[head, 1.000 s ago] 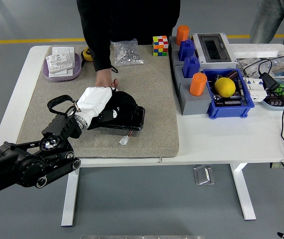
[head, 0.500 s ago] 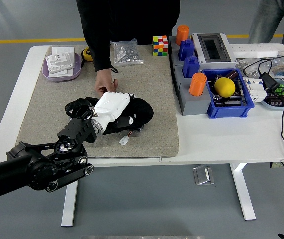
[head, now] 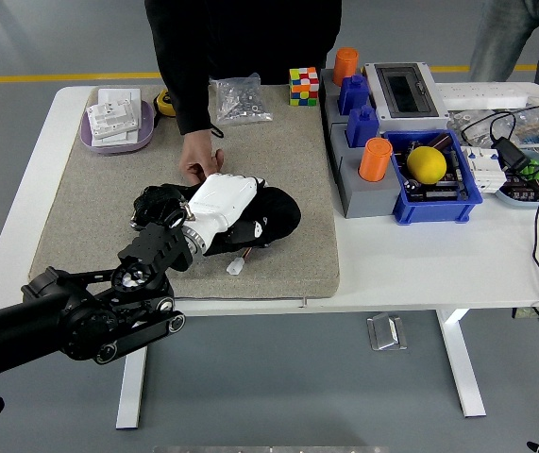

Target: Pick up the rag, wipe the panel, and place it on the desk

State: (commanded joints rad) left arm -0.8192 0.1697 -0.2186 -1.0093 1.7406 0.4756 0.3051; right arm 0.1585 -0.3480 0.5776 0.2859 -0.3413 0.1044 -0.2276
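One left hand [head: 220, 204], glossy white shell, presses down gripping a crumpled black rag [head: 271, 219]; rag bulges past its far side on coarse grey felt mat [head: 109, 198]. Panel beneath hidden. Person's hand [head: 199, 162] just beyond. Right arm unseen.

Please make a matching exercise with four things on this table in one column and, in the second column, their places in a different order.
Things:
1. Rubik's cube
2. yellow ball
3. purple tray
4. left hand

Places:
A. in the blue bin
B. far left corner of the mat
C. on the black rag, mid-mat
D. far edge of the mat, beside the grey stand

Pairs: 1-D, 2-A, 3-B, 4-C
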